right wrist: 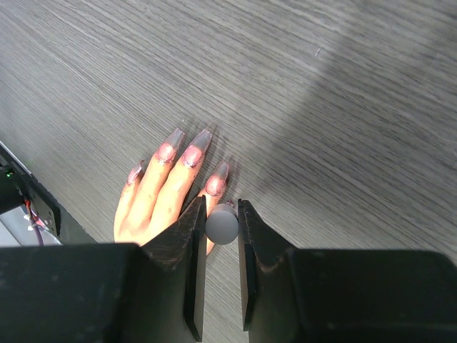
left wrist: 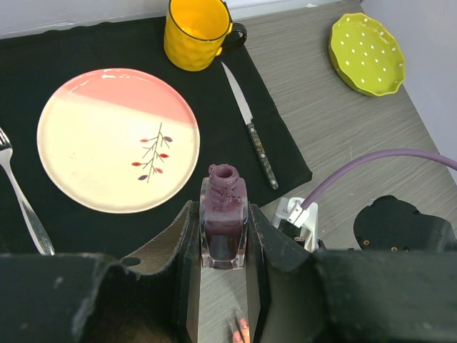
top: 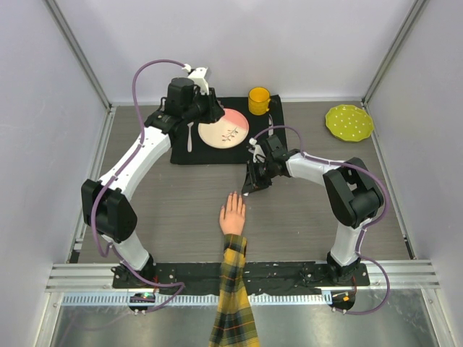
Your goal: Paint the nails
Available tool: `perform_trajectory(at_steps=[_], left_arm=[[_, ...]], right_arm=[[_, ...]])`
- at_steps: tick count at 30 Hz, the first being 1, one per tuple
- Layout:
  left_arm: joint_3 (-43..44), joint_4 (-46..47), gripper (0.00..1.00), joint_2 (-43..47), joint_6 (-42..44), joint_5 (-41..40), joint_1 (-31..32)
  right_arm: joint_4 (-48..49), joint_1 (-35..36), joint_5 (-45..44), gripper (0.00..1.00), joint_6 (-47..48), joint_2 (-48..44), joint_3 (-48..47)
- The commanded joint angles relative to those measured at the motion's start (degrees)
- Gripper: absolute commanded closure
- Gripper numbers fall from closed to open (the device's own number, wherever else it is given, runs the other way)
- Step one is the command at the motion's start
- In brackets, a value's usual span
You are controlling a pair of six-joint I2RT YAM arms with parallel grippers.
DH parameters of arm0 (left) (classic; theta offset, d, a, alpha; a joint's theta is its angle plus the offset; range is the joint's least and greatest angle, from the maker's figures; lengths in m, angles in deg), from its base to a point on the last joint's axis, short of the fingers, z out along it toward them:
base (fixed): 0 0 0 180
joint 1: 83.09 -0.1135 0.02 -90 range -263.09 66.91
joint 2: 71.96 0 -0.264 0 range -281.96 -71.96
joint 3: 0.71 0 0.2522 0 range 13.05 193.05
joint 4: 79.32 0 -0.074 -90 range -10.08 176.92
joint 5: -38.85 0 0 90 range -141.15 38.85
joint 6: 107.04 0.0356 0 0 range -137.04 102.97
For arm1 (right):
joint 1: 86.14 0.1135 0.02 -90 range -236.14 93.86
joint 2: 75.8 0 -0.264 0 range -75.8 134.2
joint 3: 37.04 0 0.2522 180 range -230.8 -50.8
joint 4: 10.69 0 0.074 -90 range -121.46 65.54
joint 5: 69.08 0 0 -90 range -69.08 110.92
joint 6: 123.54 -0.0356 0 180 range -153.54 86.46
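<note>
Left gripper (left wrist: pixel 223 211) clenched on the purple bottle (left wrist: pixel 223 225), held upright above the near edge of the black mat (left wrist: pixel 86 50); neck open, no cap on it. Right gripper (right wrist: pixel 221 205) clamped on a round grey-white cap (right wrist: pixel 222 224), pointing down at the mannequin hand (top: pixel 233 215). Brush below the cap not visible, so contact with a nail cannot be confirmed. The hand lies palm down on the table (top: pixel 304 217), between the two arm bases, fingers pointing away from them, plaid sleeve (top: pixel 233 289) trailing over the near edge. The nails (right wrist: pixel 193 153): four visible in the right wrist view, long, each with a pink-purple tint; the cap sits just beside the rightmost one there. Thumbnail out of sight. Judgement: opening is done and painting is under way, but whether the tint is fresh polish, and how many nails are finished, cannot be told. Left to do, at least: the thumb check, any uncoated nails, recapping. Not involved: plate (left wrist: pixel 118 139), mug (left wrist: pixel 194 32), knife (left wrist: pixel 250 125) and fork (left wrist: pixel 18 193) on the mat; green dish (left wrist: pixel 365 53) apart.
</note>
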Motion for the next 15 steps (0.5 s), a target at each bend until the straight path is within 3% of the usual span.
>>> perform_trajectory(at_steps=[1, 15], left_arm=[[1.76, 1.10, 1.00, 2.13, 0.85, 0.24, -0.41], [1.14, 1.71, 1.00, 2.48, 0.59, 0.33, -0.76]], right_arm=[[0.42, 0.32, -0.46, 0.99, -0.27, -0.07, -2.11], [0.60, 0.32, -0.72, 0.99, -0.18, 0.29, -2.20]])
